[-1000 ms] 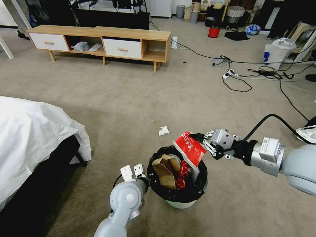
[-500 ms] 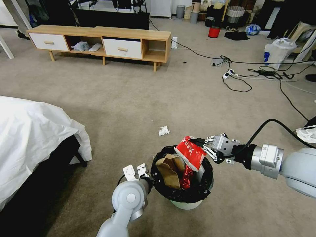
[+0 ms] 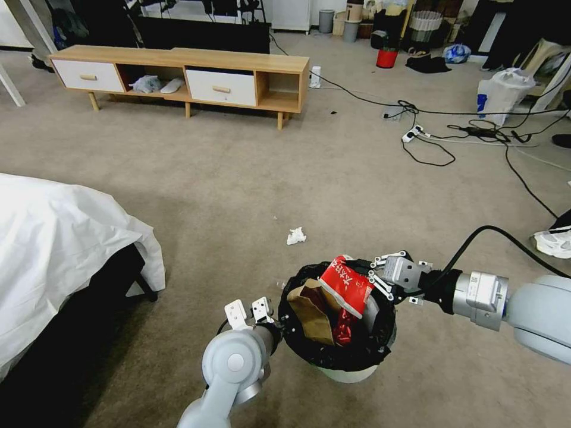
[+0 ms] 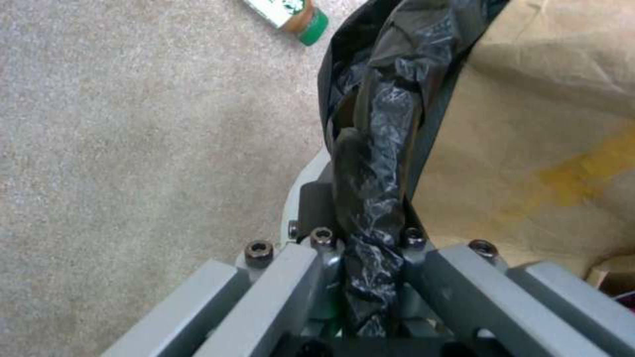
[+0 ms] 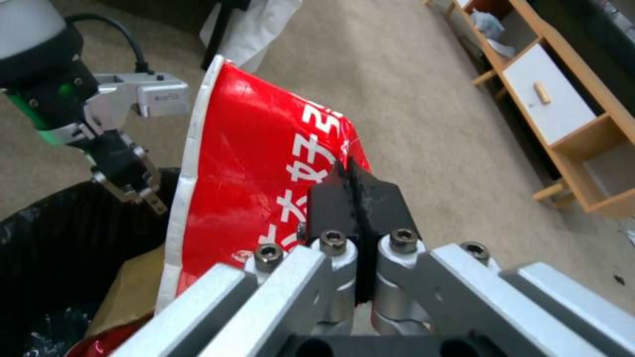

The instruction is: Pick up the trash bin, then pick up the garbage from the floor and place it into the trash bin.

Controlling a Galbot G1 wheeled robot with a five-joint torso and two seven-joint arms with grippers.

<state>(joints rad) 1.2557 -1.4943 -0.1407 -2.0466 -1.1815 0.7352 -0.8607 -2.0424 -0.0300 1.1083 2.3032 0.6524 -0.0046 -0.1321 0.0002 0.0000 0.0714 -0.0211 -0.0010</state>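
Observation:
The trash bin (image 3: 380,348), white with a black bag over its rim, hangs just above the carpet. My left gripper (image 3: 278,326) is shut on its near-left rim, and the left wrist view shows the fingers (image 4: 317,203) pinching the black bag (image 4: 380,124). My right gripper (image 3: 370,272) is shut on a red-and-white carton (image 3: 345,284) whose lower end dips into the bin's mouth. The right wrist view shows the pads (image 5: 331,198) clamped on the carton (image 5: 251,163). A brown paper bag (image 3: 309,306) and red litter (image 3: 342,326) lie inside. A white tissue (image 3: 295,236) and a green-capped bottle (image 4: 291,15) lie on the floor.
A bed with a white sheet (image 3: 59,249) stands to the left. A wooden console (image 3: 184,74) lines the far side. Cables (image 3: 452,134), a white plastic bag (image 3: 502,89) and a red bucket (image 3: 387,57) are at the far right, and a shoe (image 3: 553,242) at the right edge.
My right gripper has come down and toward me with the carton, now partly inside the bin. The left arm has carried the bin a little to the right.

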